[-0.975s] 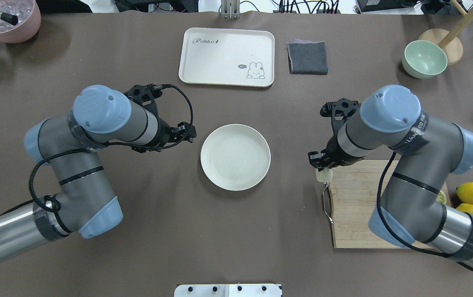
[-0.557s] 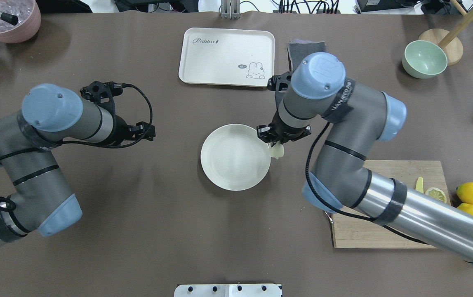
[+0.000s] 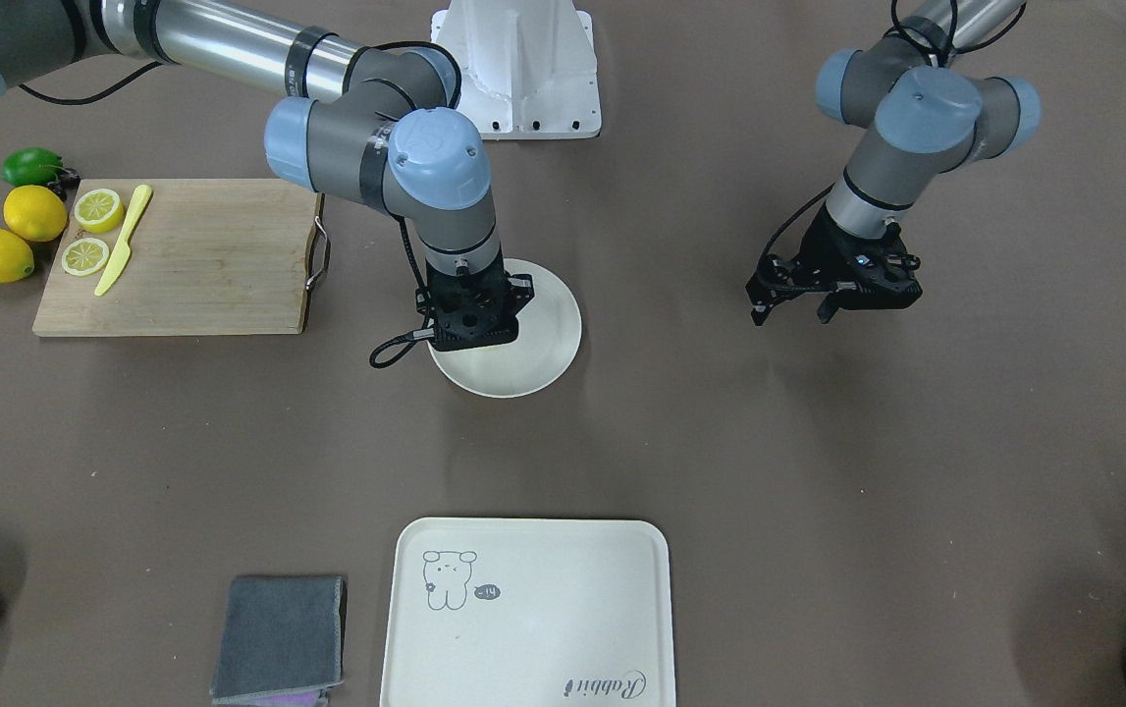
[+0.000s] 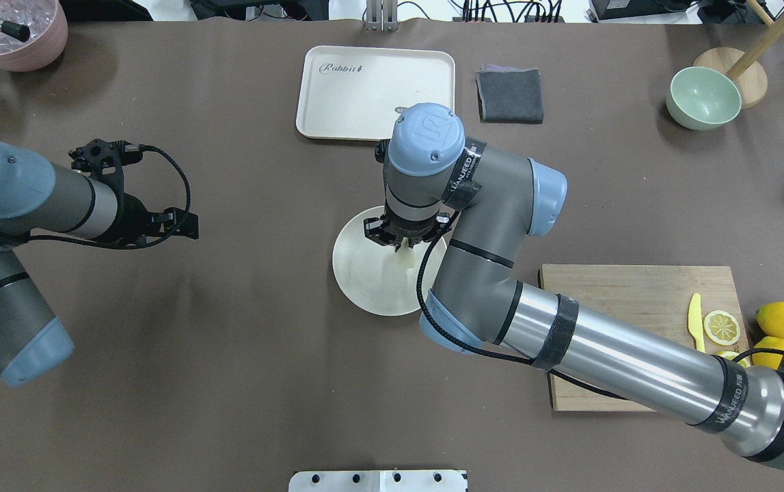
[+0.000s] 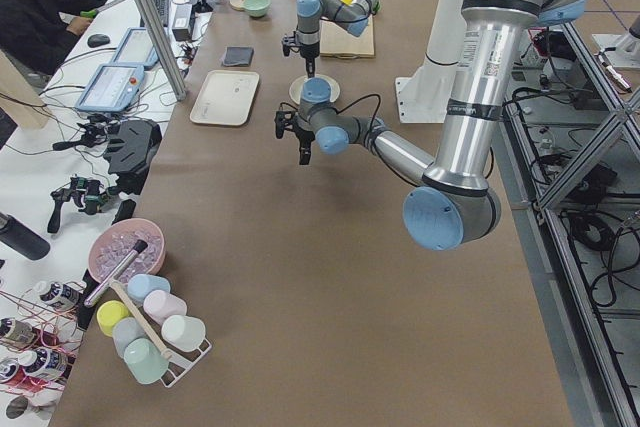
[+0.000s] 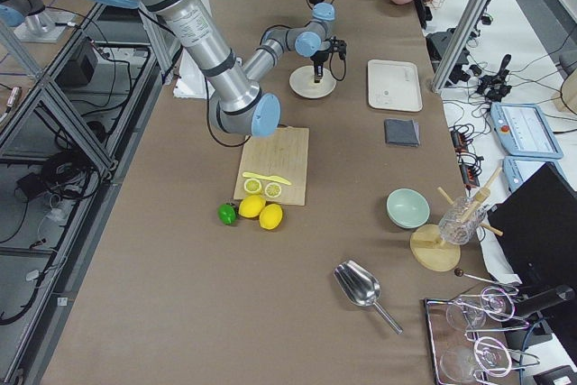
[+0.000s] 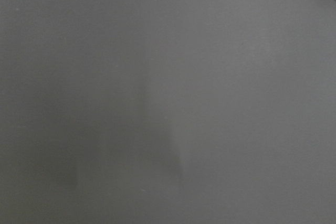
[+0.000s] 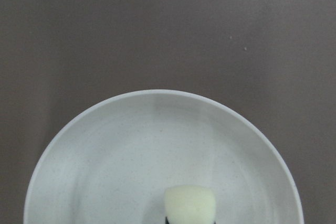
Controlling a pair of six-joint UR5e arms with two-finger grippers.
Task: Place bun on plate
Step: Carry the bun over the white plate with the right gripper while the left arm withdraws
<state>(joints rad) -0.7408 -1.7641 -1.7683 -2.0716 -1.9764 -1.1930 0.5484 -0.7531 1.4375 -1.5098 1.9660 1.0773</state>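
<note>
The round cream-white plate [image 4: 370,290] lies in the middle of the table. My right gripper [image 4: 402,240] hangs over its far part, shut on the small pale bun [image 4: 405,258]. In the right wrist view the bun [image 8: 190,203] sits at the bottom edge with the plate [image 8: 131,150] beneath it; whether it touches the plate I cannot tell. In the front-facing view the right gripper [image 3: 472,319] hides the bun over the plate [image 3: 523,375]. My left gripper [image 4: 183,225] is far off to the plate's left, open and holding nothing, also seen as the left gripper [image 3: 793,306].
A cream tray [image 4: 364,75] and a grey cloth [image 4: 509,96] lie behind the plate. To the right is a wooden cutting board [image 4: 624,328] with a lemon slice [image 4: 721,326] and yellow knife [image 4: 694,320], lemons [image 4: 778,320] beside it. A green bowl [image 4: 703,98] stands far right.
My right arm carried the bun from the cutting board's left edge leftward to above the plate. My left arm drew back to the left, away from the plate.
</note>
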